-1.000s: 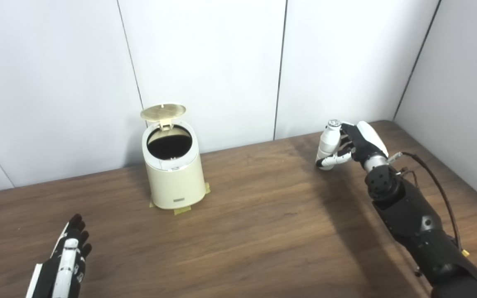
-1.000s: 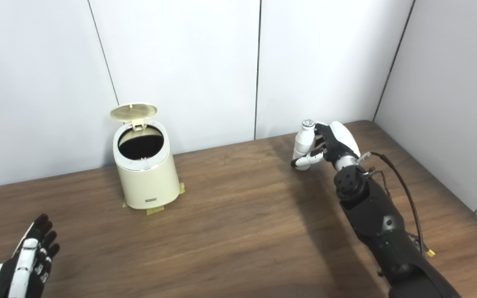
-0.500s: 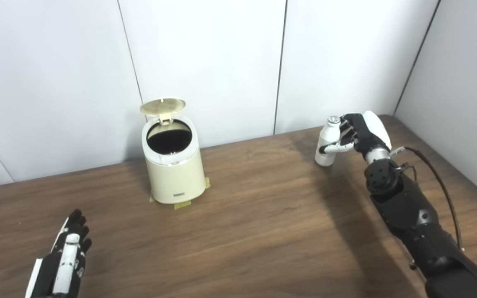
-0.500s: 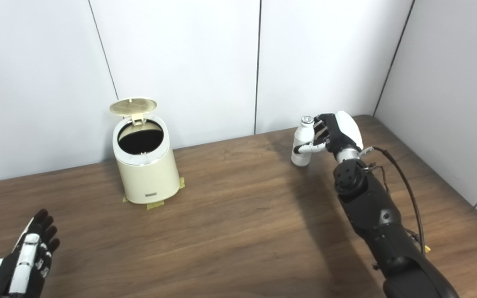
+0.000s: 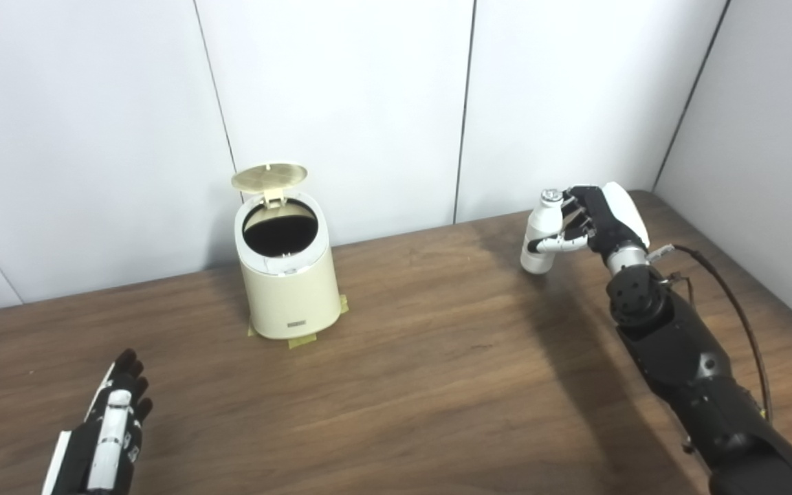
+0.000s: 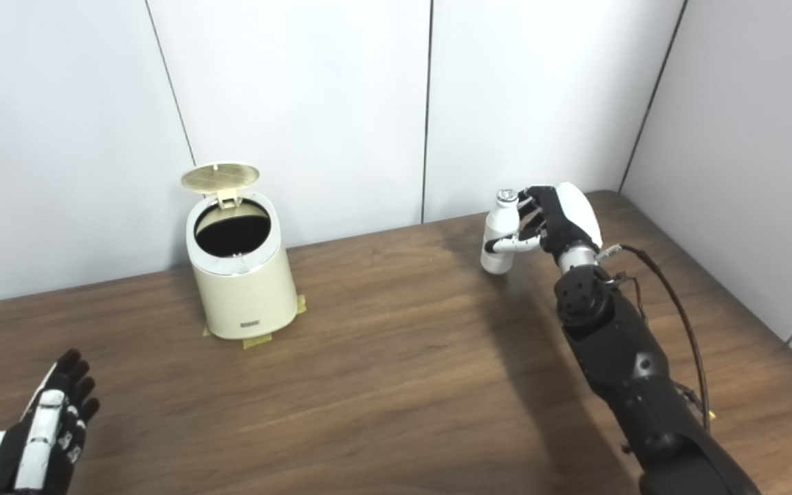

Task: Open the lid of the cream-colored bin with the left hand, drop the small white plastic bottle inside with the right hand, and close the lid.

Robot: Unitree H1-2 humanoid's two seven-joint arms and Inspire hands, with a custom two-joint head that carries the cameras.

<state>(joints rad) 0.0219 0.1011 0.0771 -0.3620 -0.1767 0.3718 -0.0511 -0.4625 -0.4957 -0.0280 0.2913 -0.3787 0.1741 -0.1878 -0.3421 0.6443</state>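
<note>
bin (image 5: 290, 278): on table (image 5: 437, 385) by back wall, taped at base, lid (image 5: 269, 176) up, inside dark, contents cannot tell | bottle (image 5: 540, 234): upright, capped, far right, well apart from bin | right hand (image 5: 592, 223): fingers wrapped round bottle | left hand (image 5: 111, 436): near left, fingers straight and apart, holds nothing

left hand (image 5: 104, 440) cut off at bottom edge, bin (image 5: 291, 278) interior dark, contents unseen, label too small to read
</note>
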